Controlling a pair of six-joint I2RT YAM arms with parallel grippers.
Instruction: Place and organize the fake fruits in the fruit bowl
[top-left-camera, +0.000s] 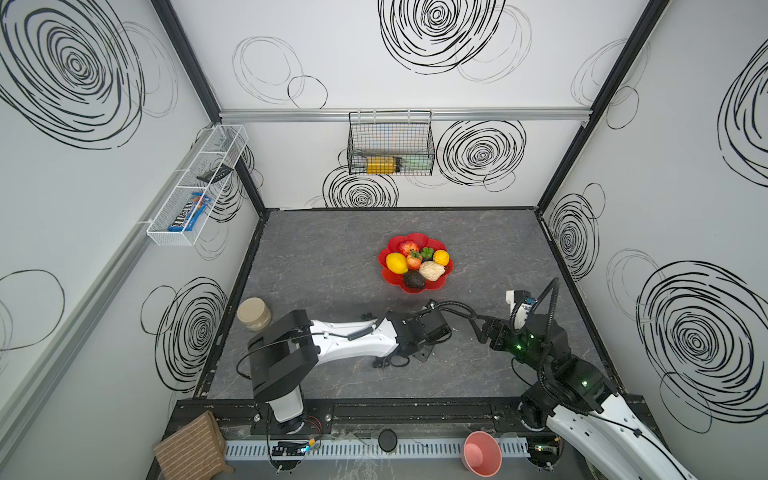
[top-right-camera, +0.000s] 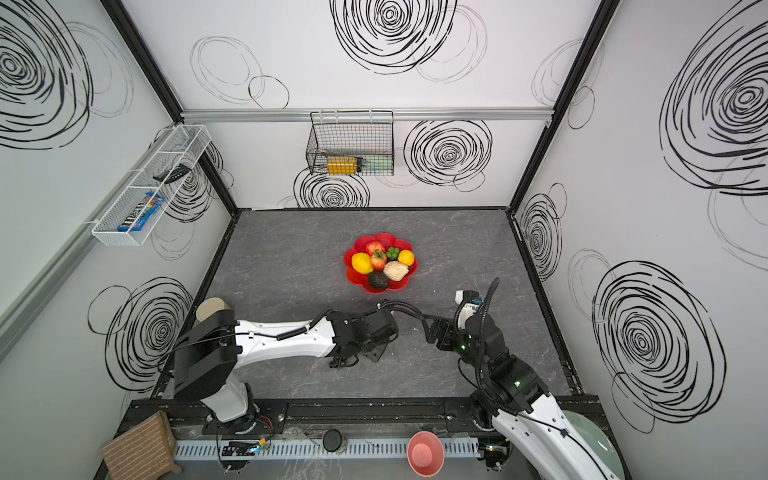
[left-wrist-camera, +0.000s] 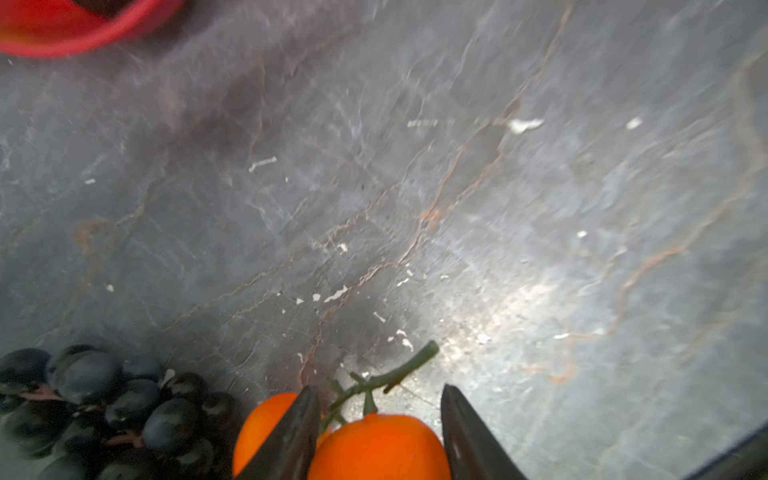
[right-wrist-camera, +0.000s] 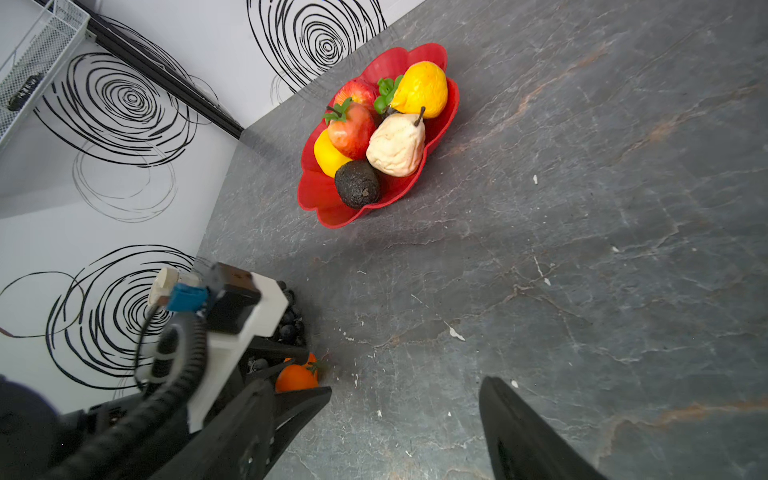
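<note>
The red flower-shaped fruit bowl (top-left-camera: 415, 239) (right-wrist-camera: 332, 212) stands mid-table and holds a lemon (top-left-camera: 397, 263), apple (top-left-camera: 408, 248), cream wrinkled fruit (right-wrist-camera: 397, 145), avocado (right-wrist-camera: 357, 185) and others. Nearer the front, two tiny oranges on one green stem lie next to the dark grape bunch (left-wrist-camera: 104, 415). My left gripper (left-wrist-camera: 380, 409) is low on the table, its fingers against both sides of one orange (left-wrist-camera: 378, 449). The other orange (left-wrist-camera: 262, 428) sits outside them. In both top views the left arm hides these fruits. My right gripper (right-wrist-camera: 409, 386) (top-left-camera: 482, 328) hovers close by, open and empty.
A tan lidded jar (top-left-camera: 254, 313) stands at the table's left edge. On the front ledge are a pink cup (top-left-camera: 482, 454), a woven mat (top-left-camera: 191, 446) and a pale green plate (top-right-camera: 598, 440). A wire basket (top-left-camera: 390, 143) and a mesh shelf (top-left-camera: 197, 187) hang on the walls.
</note>
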